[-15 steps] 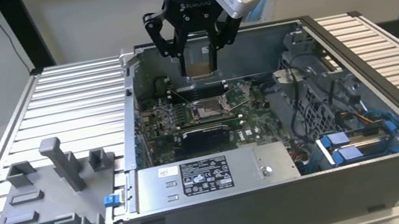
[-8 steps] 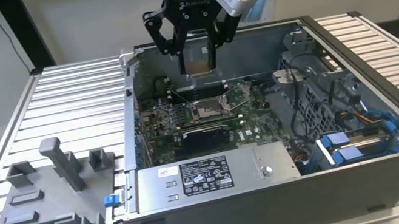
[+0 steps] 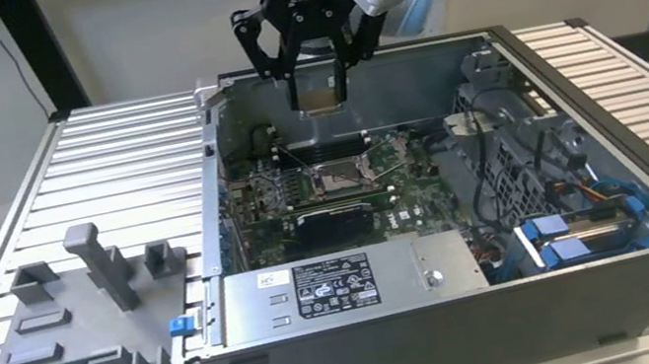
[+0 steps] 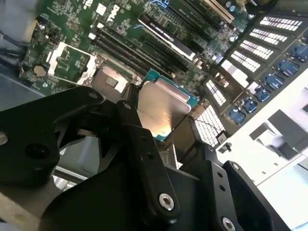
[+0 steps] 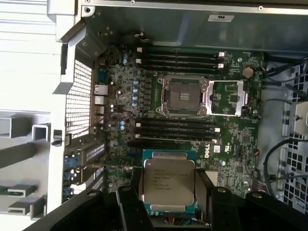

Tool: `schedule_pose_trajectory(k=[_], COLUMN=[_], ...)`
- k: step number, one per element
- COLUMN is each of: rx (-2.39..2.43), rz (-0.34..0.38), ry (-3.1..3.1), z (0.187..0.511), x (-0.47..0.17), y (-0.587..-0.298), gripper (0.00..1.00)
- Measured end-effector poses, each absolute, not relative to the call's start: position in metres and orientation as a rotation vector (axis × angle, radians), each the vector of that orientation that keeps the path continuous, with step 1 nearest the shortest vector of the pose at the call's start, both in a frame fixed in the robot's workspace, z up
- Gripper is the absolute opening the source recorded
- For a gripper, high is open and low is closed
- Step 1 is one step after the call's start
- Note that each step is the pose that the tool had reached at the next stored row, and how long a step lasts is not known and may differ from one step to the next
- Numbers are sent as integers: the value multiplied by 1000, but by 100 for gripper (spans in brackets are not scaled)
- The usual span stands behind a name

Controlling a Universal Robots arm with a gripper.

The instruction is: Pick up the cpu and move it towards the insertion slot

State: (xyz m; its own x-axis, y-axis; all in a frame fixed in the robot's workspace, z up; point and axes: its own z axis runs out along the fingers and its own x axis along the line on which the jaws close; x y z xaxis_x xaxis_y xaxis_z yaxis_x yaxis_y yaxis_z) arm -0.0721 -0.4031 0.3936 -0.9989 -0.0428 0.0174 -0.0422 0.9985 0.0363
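Note:
My black gripper [image 3: 321,92] hangs above the open computer case, shut on the cpu [image 3: 319,95], a thin square chip with a silvery-beige top. In both wrist views the cpu [image 5: 168,185] [image 4: 161,108] sits between the two black fingers [image 5: 127,207], gripped at its edges. The insertion slot [image 3: 338,175] lies on the motherboard below the gripper, a square socket with a shiny metal frame and a tan centre. Its load plate stands flipped open beside the insertion slot [image 5: 183,96] [image 4: 108,79]. The cpu is held well above the board, apart from the slot.
The case walls [image 3: 213,192] ring the motherboard. A power supply [image 3: 343,284] sits at the near side, with cables and blue drive brackets [image 3: 588,231] at the exterior view's right. A grey fixture tray [image 3: 73,346] with upright blocks lies outside the case at the exterior view's left.

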Motion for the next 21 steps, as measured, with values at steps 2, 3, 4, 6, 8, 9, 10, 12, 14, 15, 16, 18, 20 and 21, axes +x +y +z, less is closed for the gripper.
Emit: schedule_pose_trajectory(k=[2, 3, 4, 6, 8, 9, 10, 12, 14, 15, 16, 18, 20, 21], rx=[66, 66, 66, 66, 66, 66, 67, 66, 67, 66, 66, 66, 66, 66], rz=[-56, -56, -56, -56, -56, -56, -56, -56, -56, -56, -56, -56, -56, -56], ry=[-3122, -3122, -3122, -3122, -3122, -3122, -3122, -3122, -3122, -3122, -3122, -3122, -3122, -3122], z=[394, 394, 393, 393, 393, 393, 393, 393, 393, 393, 392, 392, 392, 392], x=[-72, -72, -72, -73, -73, -73, -74, -75, -77, -77, -77, -78, -78, -78], y=[-398, -395, -393, -387, -382, -379, -376, -369, -363, -361, -359, -356, -353, -351], gripper=[0, 0, 0, 0, 0, 0, 0, 0, 0, 0, 0, 0, 0, 0])
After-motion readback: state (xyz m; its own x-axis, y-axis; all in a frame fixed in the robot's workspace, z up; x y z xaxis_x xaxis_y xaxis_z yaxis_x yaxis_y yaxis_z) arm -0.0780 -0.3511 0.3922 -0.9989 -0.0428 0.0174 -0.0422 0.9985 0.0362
